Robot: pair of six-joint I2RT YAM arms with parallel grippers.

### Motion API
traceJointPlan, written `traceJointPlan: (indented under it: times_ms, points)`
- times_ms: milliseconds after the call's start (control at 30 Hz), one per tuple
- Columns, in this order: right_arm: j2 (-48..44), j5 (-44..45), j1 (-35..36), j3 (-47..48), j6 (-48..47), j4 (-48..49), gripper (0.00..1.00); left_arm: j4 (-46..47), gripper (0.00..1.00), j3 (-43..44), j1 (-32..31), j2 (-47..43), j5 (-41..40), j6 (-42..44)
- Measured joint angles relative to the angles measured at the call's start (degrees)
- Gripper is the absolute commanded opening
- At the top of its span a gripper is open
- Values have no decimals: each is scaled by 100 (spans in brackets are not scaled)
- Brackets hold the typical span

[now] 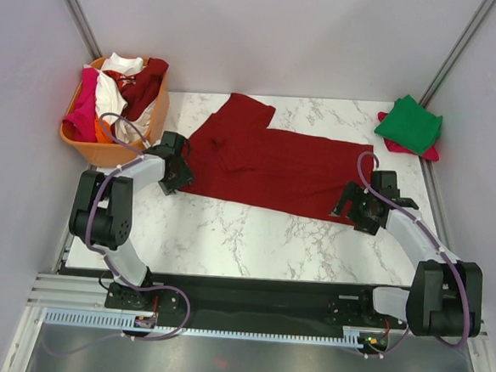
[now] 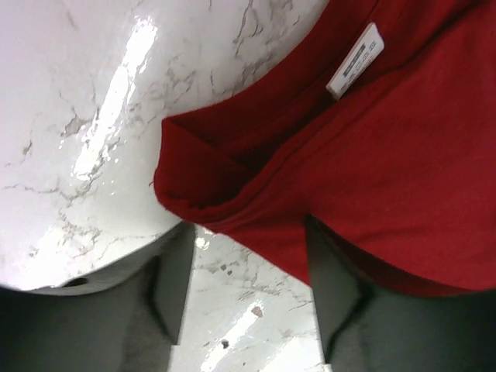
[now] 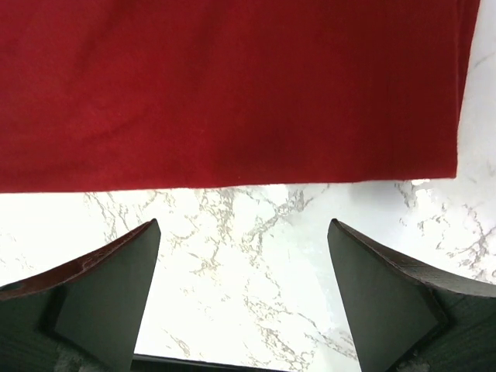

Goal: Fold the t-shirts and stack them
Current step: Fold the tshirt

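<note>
A dark red t-shirt lies spread flat across the marble table. My left gripper is at its left end; in the left wrist view the collar with a white label and a folded edge reach the tips of the open left gripper, with bare marble between the fingers. My right gripper stands open at the shirt's near right hem. In the right wrist view the hem lies just ahead of the right gripper. A folded green t-shirt rests on a pink-red one.
An orange basket at the back left holds white, pink and dark red t-shirts. Grey walls and metal posts close in the table on three sides. Bare marble lies between the shirt and the near edge.
</note>
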Motion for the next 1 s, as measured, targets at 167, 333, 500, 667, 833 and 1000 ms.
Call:
traceJointPlan:
  times_ms: [167, 333, 500, 667, 833, 1000]
  points:
    - [-24, -133, 0, -155, 17, 11, 98, 245, 12, 105, 9, 177, 22, -20]
    - [-24, -140, -2, -273, 125, 72, 98, 516, 2, 212, 2, 323, 164, -15]
    - [-24, 192, -140, -393, 334, 111, 97, 651, 2, 186, 0, 308, 293, -15]
    - [-17, 595, -540, -415, 509, 118, 94, 702, 2, -144, 2, -13, 457, -15]
    - [37, 914, -601, -459, 654, 275, 86, 697, 2, -339, 2, -337, 564, -15]
    - [323, 1043, -616, -446, 710, 680, 69, 697, 2, -382, 2, -367, 640, -15]
